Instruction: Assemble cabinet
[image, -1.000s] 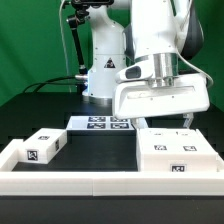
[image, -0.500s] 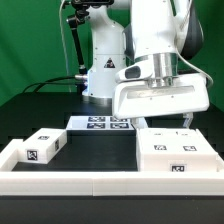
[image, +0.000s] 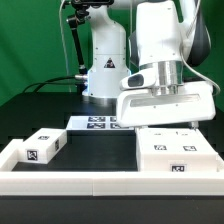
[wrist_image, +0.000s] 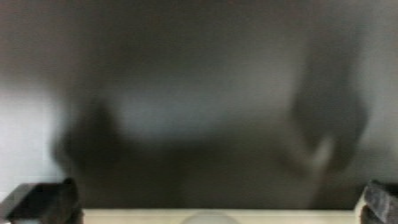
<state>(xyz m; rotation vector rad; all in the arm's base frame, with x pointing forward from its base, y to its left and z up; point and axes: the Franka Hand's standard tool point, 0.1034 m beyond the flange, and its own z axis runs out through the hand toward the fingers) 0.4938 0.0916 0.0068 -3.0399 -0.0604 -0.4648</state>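
A large white cabinet part with three black-and-white tags lies at the exterior view's right. A smaller white tagged part lies at the left. My gripper hangs just above the far edge of the large part, its wide white hand hiding most of the fingers. In the wrist view the gripper is wide open and holds nothing. One dark fingertip shows in each lower corner, with a pale strip of white part between them. The rest of that view is dark blur.
The marker board lies flat behind the parts, in front of the white robot base. A long low white wall runs along the table's front edge. The tabletop is black, with a green backdrop behind.
My hand has shifted to the exterior view's right and lowered slightly over the large part. The parts have not moved.
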